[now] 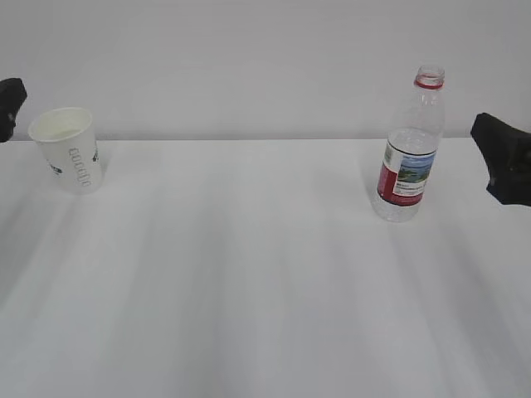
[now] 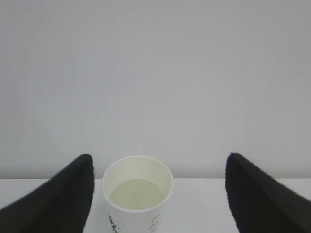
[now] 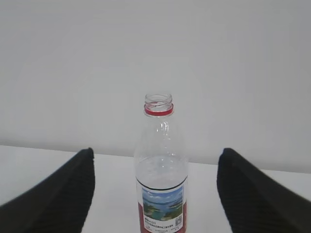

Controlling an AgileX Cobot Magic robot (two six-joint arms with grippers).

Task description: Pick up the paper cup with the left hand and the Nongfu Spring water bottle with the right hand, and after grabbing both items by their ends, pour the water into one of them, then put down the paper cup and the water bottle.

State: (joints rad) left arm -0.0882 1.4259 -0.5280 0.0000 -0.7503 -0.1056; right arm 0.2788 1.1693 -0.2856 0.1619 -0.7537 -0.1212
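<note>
Standing upright at the table's (image 1: pixel 249 274) far left, paper cup (image 1: pixel 70 149) with water (image 2: pixel 137 194) inside, cut off low in its wrist view, framed untouched by the wide-spread left gripper (image 2: pixel 160 187), then far right, uncapped Nongfu Spring water bottle (image 1: pixel 408 149), likewise untouched between the wide-spread right gripper (image 3: pixel 156 182).

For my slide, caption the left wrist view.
Open left gripper flanks paper cup holding water on white table.
</note>
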